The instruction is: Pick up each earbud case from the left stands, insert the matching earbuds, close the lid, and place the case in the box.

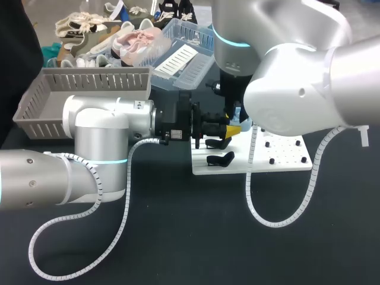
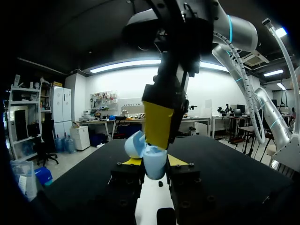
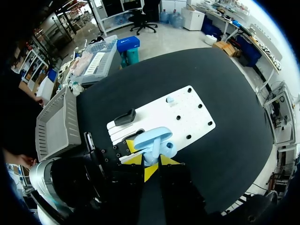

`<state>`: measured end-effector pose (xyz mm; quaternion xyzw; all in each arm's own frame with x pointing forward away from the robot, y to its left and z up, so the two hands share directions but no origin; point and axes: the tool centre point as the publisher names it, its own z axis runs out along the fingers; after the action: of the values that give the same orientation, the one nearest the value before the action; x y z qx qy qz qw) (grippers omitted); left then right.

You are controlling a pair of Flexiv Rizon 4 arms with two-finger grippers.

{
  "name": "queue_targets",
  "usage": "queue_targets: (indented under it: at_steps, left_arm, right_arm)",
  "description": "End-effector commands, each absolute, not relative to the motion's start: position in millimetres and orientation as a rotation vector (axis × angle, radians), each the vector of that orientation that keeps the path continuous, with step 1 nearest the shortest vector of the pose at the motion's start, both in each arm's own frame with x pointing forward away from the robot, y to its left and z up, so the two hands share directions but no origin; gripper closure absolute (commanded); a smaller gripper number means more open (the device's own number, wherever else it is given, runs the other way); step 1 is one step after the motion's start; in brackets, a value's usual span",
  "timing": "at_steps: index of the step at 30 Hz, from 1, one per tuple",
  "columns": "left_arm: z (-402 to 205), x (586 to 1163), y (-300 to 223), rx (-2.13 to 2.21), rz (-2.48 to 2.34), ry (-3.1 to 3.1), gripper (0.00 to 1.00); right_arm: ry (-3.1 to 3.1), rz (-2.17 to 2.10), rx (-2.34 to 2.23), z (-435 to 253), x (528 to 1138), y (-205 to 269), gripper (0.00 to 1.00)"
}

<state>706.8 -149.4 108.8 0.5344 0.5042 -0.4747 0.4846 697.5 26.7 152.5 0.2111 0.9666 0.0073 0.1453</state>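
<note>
A light blue earbud case (image 2: 154, 164) with its lid (image 2: 135, 143) swung open sits between the two yellow tips of my left gripper (image 2: 155, 165), which is shut on it just above the white stand board (image 1: 279, 161). My right gripper (image 3: 152, 161) comes straight down onto the case (image 3: 159, 145), its yellow end (image 2: 159, 124) against the open top. It holds something light blue. In the head view my right arm (image 1: 297, 89) covers most of the case, and only part of the right gripper shows.
Two black stands (image 1: 219, 158) remain on the board's left part, and a small pale blue earbud (image 3: 169, 99) lies on its far side. A grey basket (image 1: 83, 95) stands at the back left, with a clear tray (image 1: 178, 56) of oddments behind it.
</note>
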Motion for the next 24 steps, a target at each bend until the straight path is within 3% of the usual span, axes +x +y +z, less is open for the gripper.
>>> queue_targets:
  at_steps: [1, 24]
  left_arm:
    - [108.3, 706.9, -149.6, 1.3, -1.156, 1.226, 1.0]
    - [108.3, 706.9, -149.6, 1.3, -1.156, 1.226, 1.0]
  right_arm:
    - [2.779, 0.033, 0.614, 163.1, 690.1, 23.0, 1.0]
    - [2.928, 0.098, 0.812, 184.8, 694.0, 13.1, 1.0]
